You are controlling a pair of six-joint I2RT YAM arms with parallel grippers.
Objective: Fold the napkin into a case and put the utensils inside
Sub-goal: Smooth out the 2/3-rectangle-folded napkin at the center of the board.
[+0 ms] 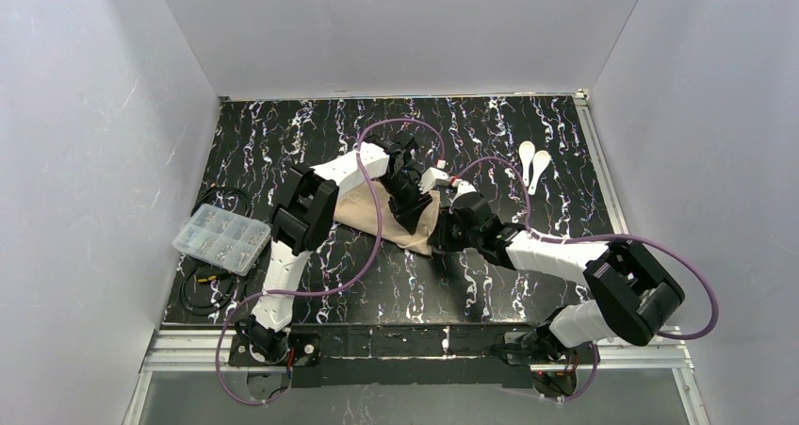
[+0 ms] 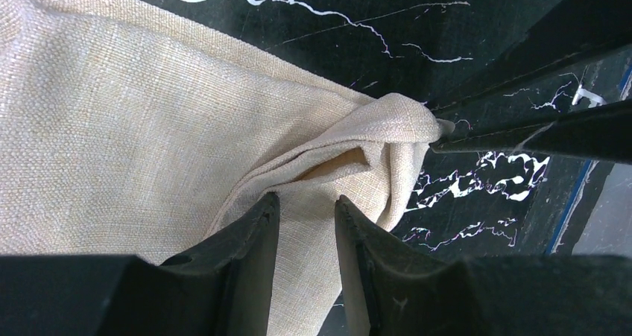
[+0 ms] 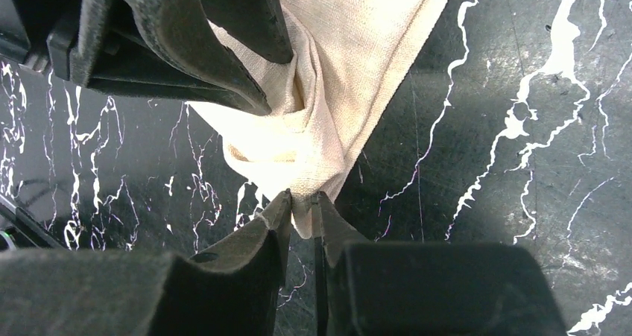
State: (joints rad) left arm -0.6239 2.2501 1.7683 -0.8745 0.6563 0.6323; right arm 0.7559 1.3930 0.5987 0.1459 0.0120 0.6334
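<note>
White walls (image 1: 396, 29) are enclosing the black marbled table (image 1: 283, 133) where we are working. We are holding the napkin (image 1: 353, 210), which is lying near the table's middle, by one bunched corner. Our left gripper (image 2: 305, 205) is standing partly closed with its fingers apart over the cloth. Our right gripper (image 3: 302, 200) is pinching only the very tip of that corner (a thin bite, by our reckoning). If we pull apart too briskly, we are risking that tip slipping free and the fold collapsing crooked. Both tools are crowding each other, so we are also risking a knock. The utensils (image 1: 533, 164) are lying toward the far right corner, well apart from the cloth.
</note>
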